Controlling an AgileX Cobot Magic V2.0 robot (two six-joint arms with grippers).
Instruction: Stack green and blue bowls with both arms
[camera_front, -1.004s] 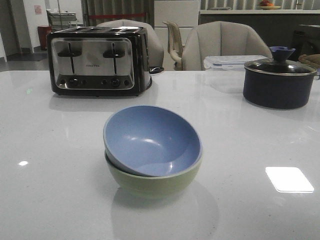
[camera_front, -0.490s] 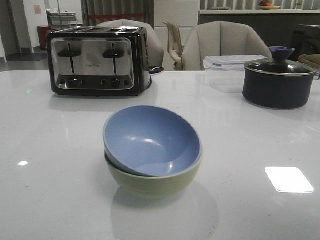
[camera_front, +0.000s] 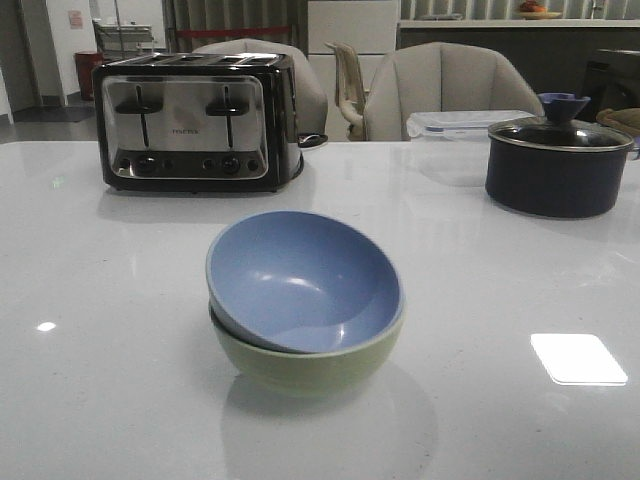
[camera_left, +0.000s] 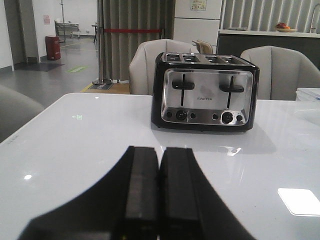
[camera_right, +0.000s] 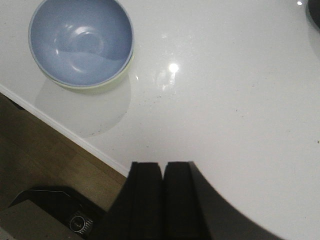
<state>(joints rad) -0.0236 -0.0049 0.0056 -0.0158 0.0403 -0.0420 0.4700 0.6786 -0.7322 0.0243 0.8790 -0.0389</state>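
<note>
The dusty blue bowl (camera_front: 300, 275) sits nested, slightly tilted, inside the pale green bowl (camera_front: 300, 365) at the middle of the white table (camera_front: 100, 380). Neither gripper shows in the front view. My left gripper (camera_left: 160, 150) is shut and empty, high over the table, facing the toaster; the bowls do not show in its view. My right gripper (camera_right: 163, 164) is shut and empty, high over the table's near edge. In its view the blue bowl (camera_right: 80, 40) lies well away from the fingers, with a sliver of the green bowl (camera_right: 117, 80) showing under it.
A black and chrome toaster (camera_front: 195, 120) stands at the back left and also shows in the left wrist view (camera_left: 205, 92). A dark lidded pot (camera_front: 558, 160) stands at the back right, a clear plastic box (camera_front: 460, 125) behind it. Chairs stand beyond the table.
</note>
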